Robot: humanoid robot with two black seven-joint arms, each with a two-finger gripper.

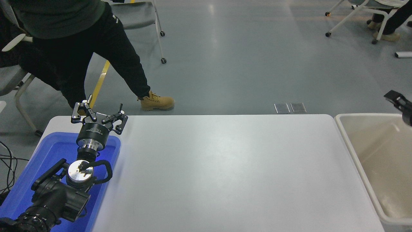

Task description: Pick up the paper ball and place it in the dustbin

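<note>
The paper ball cannot be seen anywhere in the picture. It is not on the white worktop [225,174], and the part of the dustbin [354,145] that shows has nothing in it. The dustbin stands just past the worktop's right end, and its right side is cut off by the picture's edge, so the ball may be lying in the hidden part. If it is, the job looks done, or very nearly, but the picture does not prove it. The robot's right hand [399,101] peeks in at the right edge, up above the dustbin's far rim. Only a small black bit of it shows, so one cannot tell if it is released or clenched, or if it is grasping anything. The left hand [99,116] is parked at the lower left, over the far end of a blue tray [32,167], with its fingers spread apart and nothing in them. A person [80,42] in dark clothes and tan boots stands on the floor past the worktop's far left corner. A grey chair [135,14] is behind them.
</note>
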